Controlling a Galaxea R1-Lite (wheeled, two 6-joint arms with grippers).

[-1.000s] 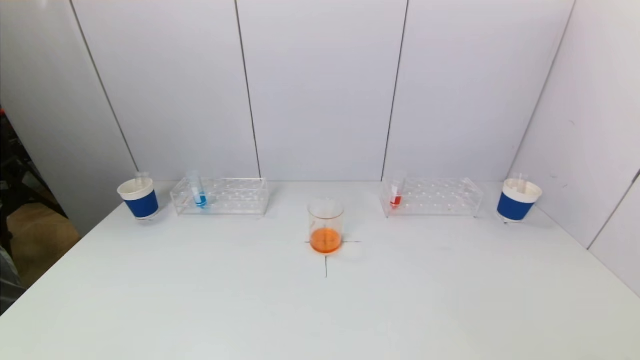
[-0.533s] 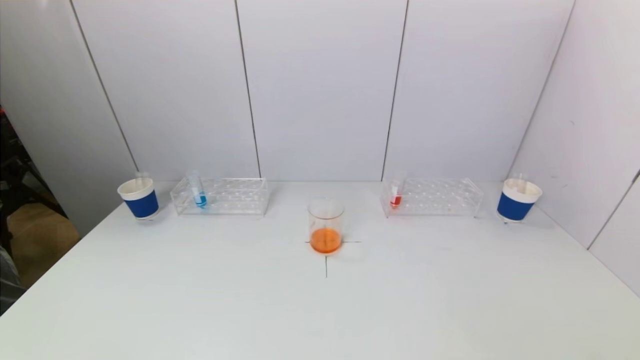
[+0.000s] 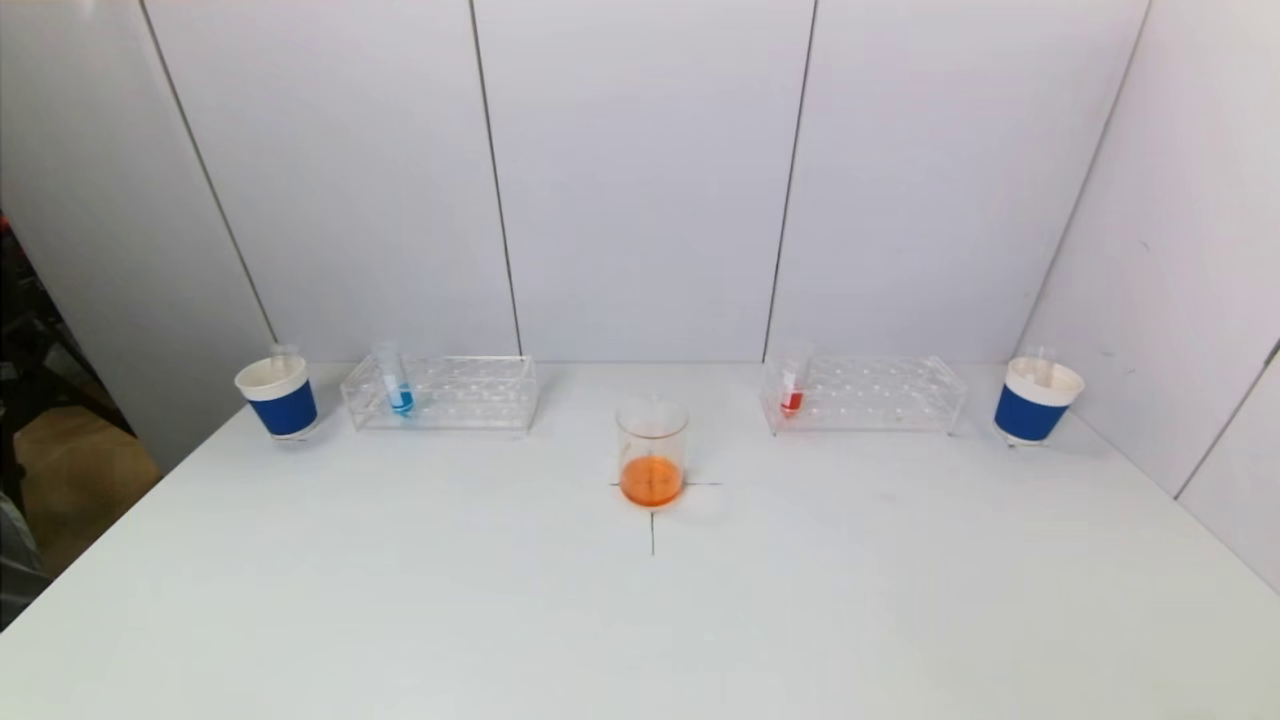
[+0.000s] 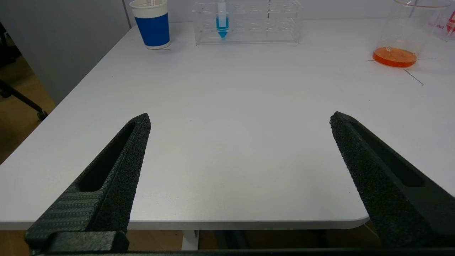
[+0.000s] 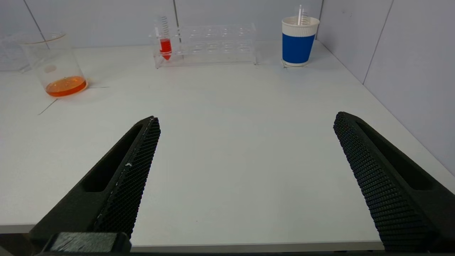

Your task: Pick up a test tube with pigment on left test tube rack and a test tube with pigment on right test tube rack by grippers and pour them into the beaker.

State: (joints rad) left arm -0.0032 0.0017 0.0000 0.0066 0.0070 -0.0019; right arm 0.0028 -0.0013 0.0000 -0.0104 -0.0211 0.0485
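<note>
At the head view's left edge stands a blue cup point(image 3: 278, 396), then the left rack point(image 3: 441, 393) holding the blue tube point(image 3: 396, 385). The beaker point(image 3: 651, 452) sits centre, orange inside. Right of it – the right rack point(image 3: 866, 395) with the red tube point(image 3: 792, 392). My left claw point(image 4: 240, 119) and right claw point(image 5: 245, 122) gape wide, holding nothing – both by the table's near edge.

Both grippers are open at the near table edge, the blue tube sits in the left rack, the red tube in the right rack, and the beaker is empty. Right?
Not quite: the beaker already holds orange liquid, as the head view shows. The rest stands: left gripper and right gripper open at the near table edge, blue tube in the left rack, red tube in the right rack.
</note>
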